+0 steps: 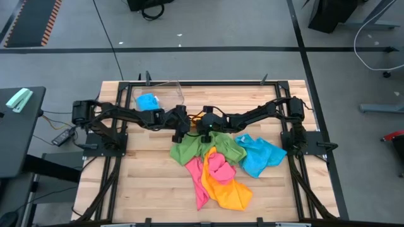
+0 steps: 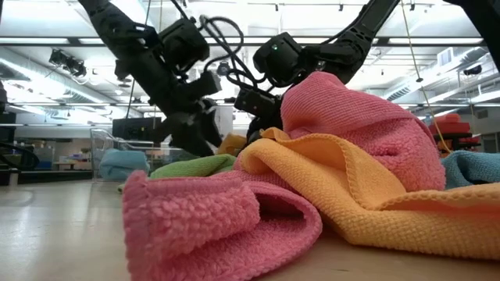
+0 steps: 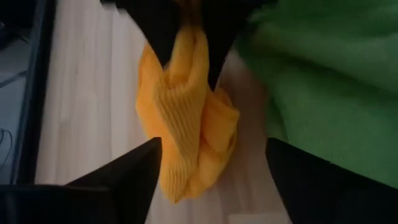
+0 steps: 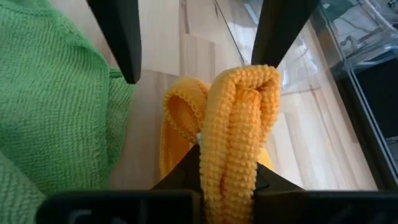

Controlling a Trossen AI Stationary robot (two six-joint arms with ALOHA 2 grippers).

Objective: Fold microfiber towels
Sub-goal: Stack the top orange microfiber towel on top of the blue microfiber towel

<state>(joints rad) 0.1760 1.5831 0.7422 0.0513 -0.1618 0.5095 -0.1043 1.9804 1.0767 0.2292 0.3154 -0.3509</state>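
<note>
You are mid-handover on a folded orange-yellow towel (image 4: 233,137) at the back centre of the bench (image 1: 151,189), between the clear plastic bin (image 1: 165,88) and the loose heap. The right gripper (image 4: 225,177) is clamped on that towel's thick doubled edge, as its own wrist view shows plainly. The left gripper (image 3: 208,165) stands with its fingers wide apart on either side of the same bundle, touching nothing that you can see, so the cloth hangs from the right side alone. The step in hand looks like passing or regrasping a finished fold, probably on its way to the bin, where a blue towel (image 1: 148,101) already lies. The rest wait unfolded in front of the grippers: a green towel (image 1: 205,148) just beside them, a second blue one (image 1: 260,157) to its right, a pink towel (image 1: 211,170) and another orange-yellow one (image 1: 230,192) nearer the front edge. Next, you would want to draw the left arm clear without snagging the hanging folds, then carry the bundle low and level so it does not spring open, and release it flat rather than dropping it
</note>
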